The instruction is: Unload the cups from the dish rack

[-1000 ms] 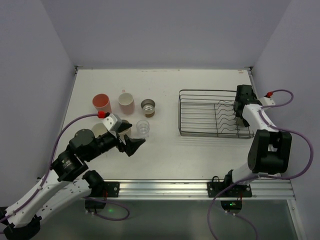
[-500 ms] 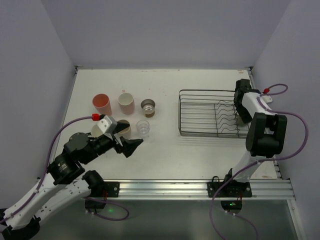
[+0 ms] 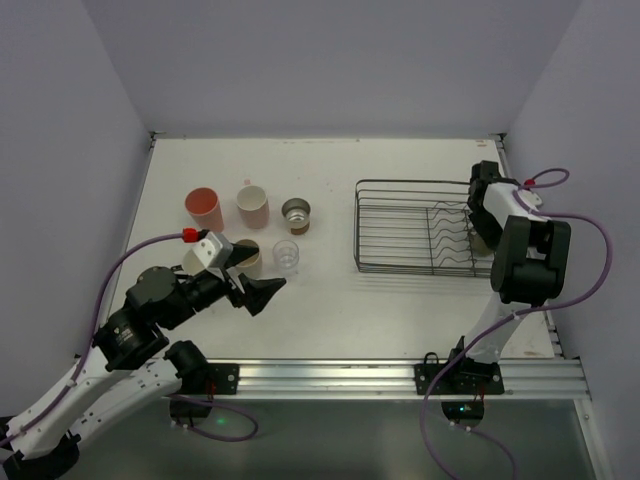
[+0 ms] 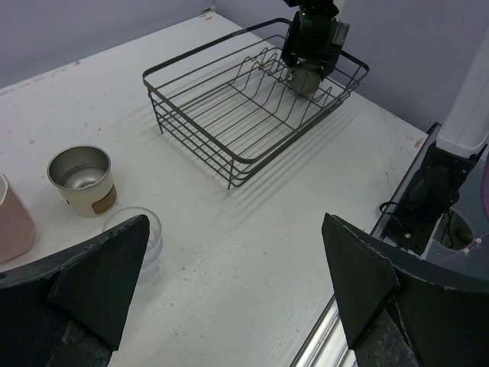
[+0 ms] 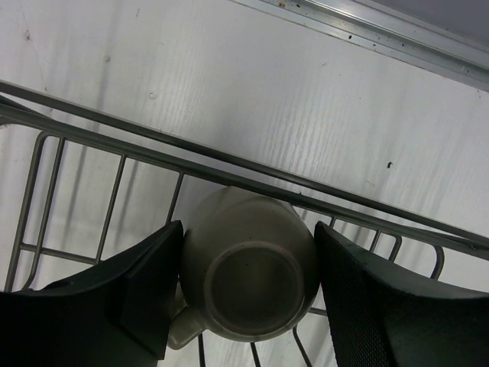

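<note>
The dark wire dish rack (image 3: 400, 227) stands right of the middle. Inside its far right end an olive-grey mug (image 5: 248, 283) with a handle lies bottom toward the right wrist camera. My right gripper (image 3: 484, 215) is in the rack, a finger touching each side of the mug. On the left stand a salmon-orange cup (image 3: 204, 207), a pale pink cup (image 3: 252, 205), a shiny metal cup (image 3: 296, 213), a clear cup (image 3: 286, 254) and a beige cup (image 3: 246, 255), which my left arm partly hides. My left gripper (image 3: 262, 290) is open and empty just in front of the clear cup (image 4: 134, 229).
The rack's rim wire (image 5: 367, 202) runs just in front of the mug, with the table's near rail beyond it. The metal cup (image 4: 80, 180) and the rack's near wall (image 4: 187, 130) show in the left wrist view. An aluminium rail runs along the near table edge (image 3: 400, 372).
My right gripper has moved down into the rack's far right end and the rack has slid slightly left. My left arm has drawn back a little toward its base.
</note>
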